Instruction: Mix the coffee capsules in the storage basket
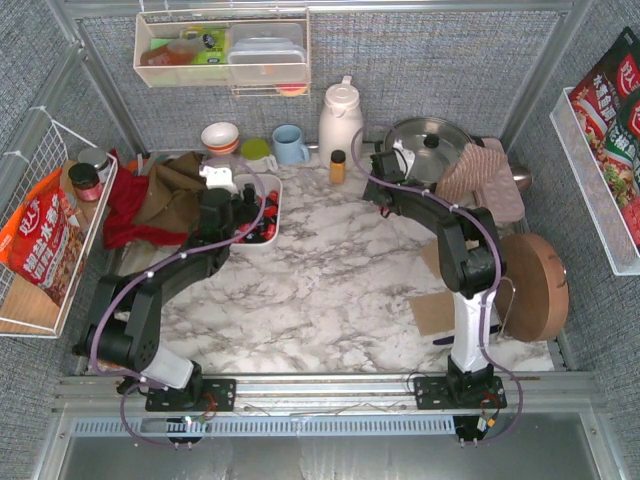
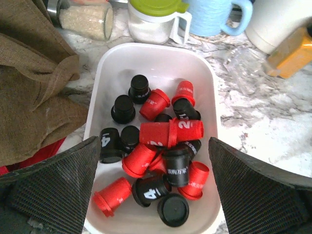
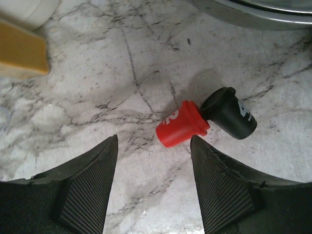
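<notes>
The white storage basket [image 2: 157, 58] holds a jumbled heap of red and black coffee capsules [image 2: 170, 134] lying on their sides and on end. My left gripper [image 2: 153, 187] hangs over the basket's near end, open wide, one finger on each side and nothing held. In the top view it covers only the left part of the basket [image 1: 272, 190]. My right gripper [image 3: 153, 146] is open low over the marble with nothing between its fingers. Just ahead of its right finger lie a red capsule [image 3: 181, 124] and a black capsule [image 3: 230, 114], touching end to end.
A brown cloth [image 2: 34, 83] lies left of the basket, with a green-lidded jar [image 2: 153, 19], a blue mug [image 1: 290, 144] and a white thermos [image 1: 340, 118] behind it. An amber bottle [image 1: 338, 166] and a lidded pot [image 1: 430, 145] flank the right gripper [image 1: 385, 190]. A wooden board [image 1: 530, 285] stands at right.
</notes>
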### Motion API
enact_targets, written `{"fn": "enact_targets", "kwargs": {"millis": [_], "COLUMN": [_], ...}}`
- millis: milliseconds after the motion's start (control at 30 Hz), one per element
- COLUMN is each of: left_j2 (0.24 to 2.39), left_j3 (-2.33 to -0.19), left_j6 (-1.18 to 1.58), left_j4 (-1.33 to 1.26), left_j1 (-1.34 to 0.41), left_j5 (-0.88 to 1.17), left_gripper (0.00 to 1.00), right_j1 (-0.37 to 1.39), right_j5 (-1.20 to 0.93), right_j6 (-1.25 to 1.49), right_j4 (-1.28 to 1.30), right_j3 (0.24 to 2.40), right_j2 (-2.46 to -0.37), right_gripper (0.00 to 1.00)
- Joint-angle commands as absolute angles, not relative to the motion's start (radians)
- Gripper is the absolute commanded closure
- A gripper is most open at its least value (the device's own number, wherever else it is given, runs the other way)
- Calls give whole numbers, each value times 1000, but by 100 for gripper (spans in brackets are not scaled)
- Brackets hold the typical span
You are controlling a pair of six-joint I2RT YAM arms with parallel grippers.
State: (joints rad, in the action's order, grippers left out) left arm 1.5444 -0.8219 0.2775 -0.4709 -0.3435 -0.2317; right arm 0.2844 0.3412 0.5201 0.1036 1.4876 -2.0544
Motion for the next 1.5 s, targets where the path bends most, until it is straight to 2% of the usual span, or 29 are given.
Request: {"fn": "enact_targets", "kwargs": {"millis": [0, 333, 467, 700, 833, 1100, 1300, 1367, 1400, 1467], "left_j2": [1472, 1427, 1432, 1440, 1442, 1425, 1360, 1323, 1246, 1204], "left_j3": [-768, -735, -728, -714, -712, -695, -645, -624, -573, -533], "left_j6": [272, 270, 273, 277, 254, 173, 168, 191, 240, 236], "left_j4": [-525, -526, -535, -560, -567, -613, -605, -581, -564, -581], "left_j1": [-353, -360, -362, -372, -385, -437, -439, -439, -440, -440], "left_j5": [-186, -122, -110, -76, -41, 36, 21, -34, -162, -167], "left_gripper": [1, 1, 1, 1, 1, 1, 1, 1, 1, 1], "right_j1": [282, 282, 282, 282, 282, 302, 395, 455, 554, 598], "right_j5": [481, 599, 583, 556, 536, 380, 150, 91, 34, 15], "right_j6": [704, 918, 918, 866, 795, 602, 465, 440, 389, 392], "right_j4": [250, 545, 552, 539, 456, 201, 69, -2, -99, -162], "right_j3": [1580, 1807, 1807, 1767, 1680, 1418, 1385, 1388, 1413, 1420], "right_j2": [-2106, -2264, -2280, -2264, -2195, -1944, -1815, -1804, -1825, -1839], "right_gripper": [35, 35, 37, 47, 59, 74, 77, 77, 78, 77]}}
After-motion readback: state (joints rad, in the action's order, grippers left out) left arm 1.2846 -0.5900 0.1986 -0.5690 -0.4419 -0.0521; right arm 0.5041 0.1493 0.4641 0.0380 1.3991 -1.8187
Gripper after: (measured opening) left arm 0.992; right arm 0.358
